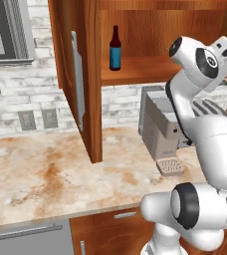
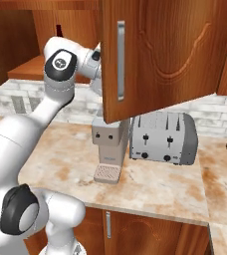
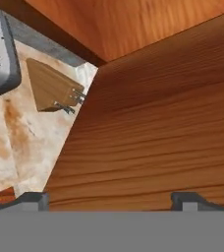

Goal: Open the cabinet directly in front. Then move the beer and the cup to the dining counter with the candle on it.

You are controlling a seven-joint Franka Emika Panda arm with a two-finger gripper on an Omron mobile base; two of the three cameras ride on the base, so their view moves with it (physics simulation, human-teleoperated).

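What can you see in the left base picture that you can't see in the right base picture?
The left base view alone gives the whole beer standing on the shelf inside the cabinet, with its left door swung open. The right base view alone gives the front of a silver toaster and the cabinet's right door with its long handle. Both share the grey coffee machine, the marble countertop and the brick wall.
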